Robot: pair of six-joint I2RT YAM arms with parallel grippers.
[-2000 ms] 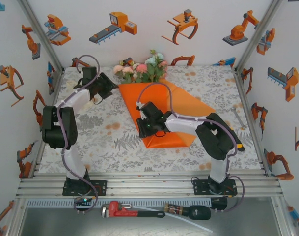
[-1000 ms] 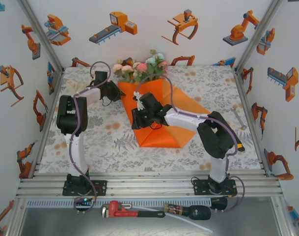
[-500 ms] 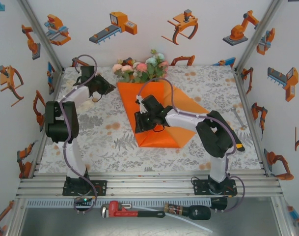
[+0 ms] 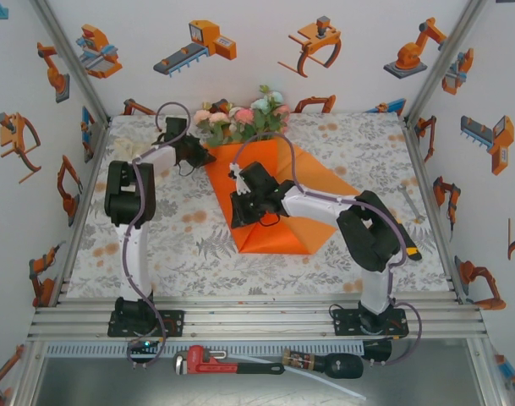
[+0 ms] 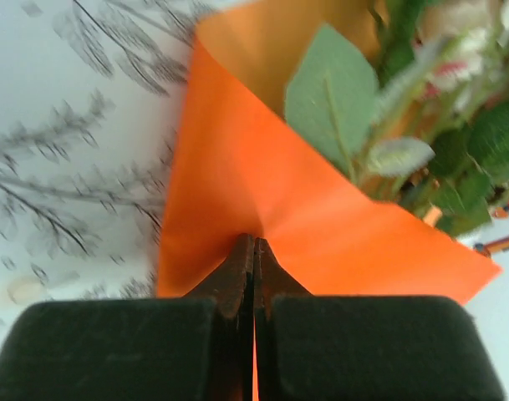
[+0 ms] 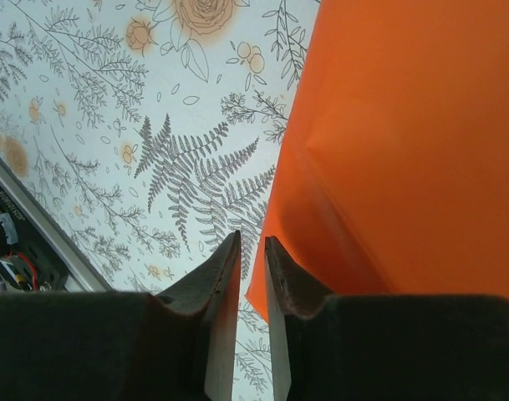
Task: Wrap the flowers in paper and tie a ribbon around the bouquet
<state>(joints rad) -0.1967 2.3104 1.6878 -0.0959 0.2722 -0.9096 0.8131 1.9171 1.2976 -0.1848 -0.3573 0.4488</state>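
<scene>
Paper [image 4: 278, 237], bright orange and partly folded, lies a little beyond the middle of the table [image 4: 156, 245]. In my top view its long axis runs roughly from 12 o'clock down to 6 o'clock. The far end is open around the flowers, the near end is a flat folded edge, and one loose corner sticks out toward 3 o'clock.

Starting at the left, my left gripper [image 4: 203, 157] sits at the sheet's 11 o'clock corner. On its wrist camera the jaws are pressed together with the orange edge pinched between them. The sheet fans away from the pinch, with a green leaf [image 5: 331, 96] just past it.

The flowers [image 4: 240, 121] lie at the table's 12 o'clock, near the back wall. Their pink, peach and pale blue heads point to 12 o'clock, away from me. The stems run back under the orange sheet, so I cannot see them.

My right gripper [image 4: 238, 216] is at the sheet's left edge, about its 8 o'clock, with the arm reaching across the orange surface from the right. On its wrist camera the jaws stand a narrow gap apart. The orange edge lines up with that gap over the fern-print cloth [image 6: 179, 167], and I cannot tell whether either finger touches it.

Far right, at 3 o'clock, a small silver spanner [image 4: 407, 201] lies on the cloth, well apart from the paper.
</scene>
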